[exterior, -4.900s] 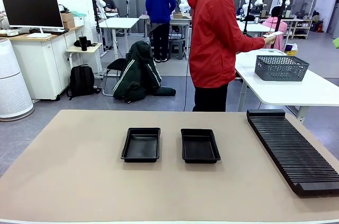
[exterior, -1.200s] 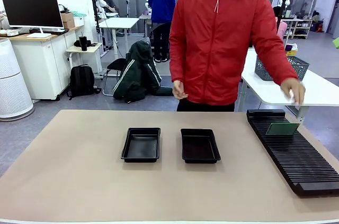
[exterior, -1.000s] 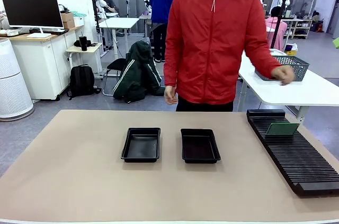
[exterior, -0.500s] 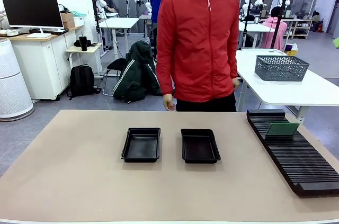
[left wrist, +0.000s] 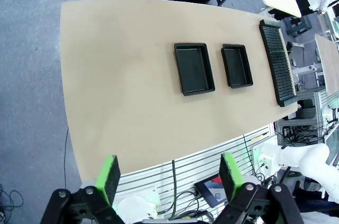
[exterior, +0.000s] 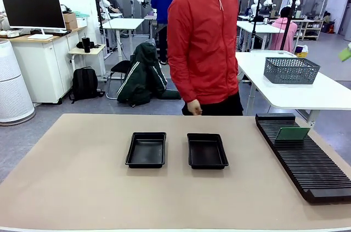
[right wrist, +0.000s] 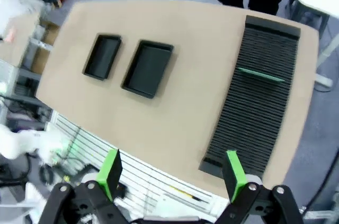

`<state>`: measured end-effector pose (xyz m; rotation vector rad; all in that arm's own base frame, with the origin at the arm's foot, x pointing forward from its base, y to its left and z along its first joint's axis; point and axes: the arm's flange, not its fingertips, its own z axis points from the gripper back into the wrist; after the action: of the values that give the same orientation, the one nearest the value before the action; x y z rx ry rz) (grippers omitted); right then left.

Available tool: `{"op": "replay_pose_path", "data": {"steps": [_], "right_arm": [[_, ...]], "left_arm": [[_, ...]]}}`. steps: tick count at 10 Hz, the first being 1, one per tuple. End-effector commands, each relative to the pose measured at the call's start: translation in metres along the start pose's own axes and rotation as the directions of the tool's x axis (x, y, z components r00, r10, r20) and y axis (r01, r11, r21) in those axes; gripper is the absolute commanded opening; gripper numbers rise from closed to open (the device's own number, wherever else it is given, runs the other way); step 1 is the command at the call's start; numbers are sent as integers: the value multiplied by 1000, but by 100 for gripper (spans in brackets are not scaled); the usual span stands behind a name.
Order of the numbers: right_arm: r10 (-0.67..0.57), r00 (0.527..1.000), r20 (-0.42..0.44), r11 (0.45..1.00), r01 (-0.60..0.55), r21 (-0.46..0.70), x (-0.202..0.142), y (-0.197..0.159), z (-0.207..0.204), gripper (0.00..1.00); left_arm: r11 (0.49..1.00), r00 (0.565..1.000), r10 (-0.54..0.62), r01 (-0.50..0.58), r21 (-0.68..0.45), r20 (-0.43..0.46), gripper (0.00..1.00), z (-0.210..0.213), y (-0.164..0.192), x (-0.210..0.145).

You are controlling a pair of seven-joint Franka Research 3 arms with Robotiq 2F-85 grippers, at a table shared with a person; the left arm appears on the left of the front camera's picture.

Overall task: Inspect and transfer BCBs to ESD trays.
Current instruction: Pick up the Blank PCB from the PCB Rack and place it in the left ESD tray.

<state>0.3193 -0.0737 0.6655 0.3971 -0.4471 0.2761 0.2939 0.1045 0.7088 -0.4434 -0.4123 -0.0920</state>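
Note:
Two black ESD trays (exterior: 146,150) (exterior: 207,151) lie side by side at the table's middle, both with bare floors. One pale green BCB (exterior: 292,133) stands on edge in a slot near the far end of the rack. From high above, the left wrist view shows the trays (left wrist: 194,68) (left wrist: 236,65) with my left gripper (left wrist: 169,173) open and holding nothing. The right wrist view shows the trays (right wrist: 103,56) (right wrist: 148,68) and the BCB (right wrist: 259,75), with my right gripper (right wrist: 171,175) also open, empty and high over the table.
A long black ribbed rack (exterior: 304,155) runs along the table's right side. A person in a red jacket (exterior: 204,40) stands at the far edge, one hand (exterior: 193,107) hanging near the table. A dark mesh basket (exterior: 291,70) sits on a white table behind.
The person set a BCB into the rack, drew the arm back and turned side-on behind the table. The trays have stayed still and both grippers have stayed open.

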Motion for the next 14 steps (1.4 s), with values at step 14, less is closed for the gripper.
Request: {"op": "replay_pose_path", "data": {"steps": [14], "right_arm": [[896,221,-385,298,-943,152,73,-112,-186,100]], "left_arm": [[1000,1000,0,0,2,2,100,0,0,0]]}}
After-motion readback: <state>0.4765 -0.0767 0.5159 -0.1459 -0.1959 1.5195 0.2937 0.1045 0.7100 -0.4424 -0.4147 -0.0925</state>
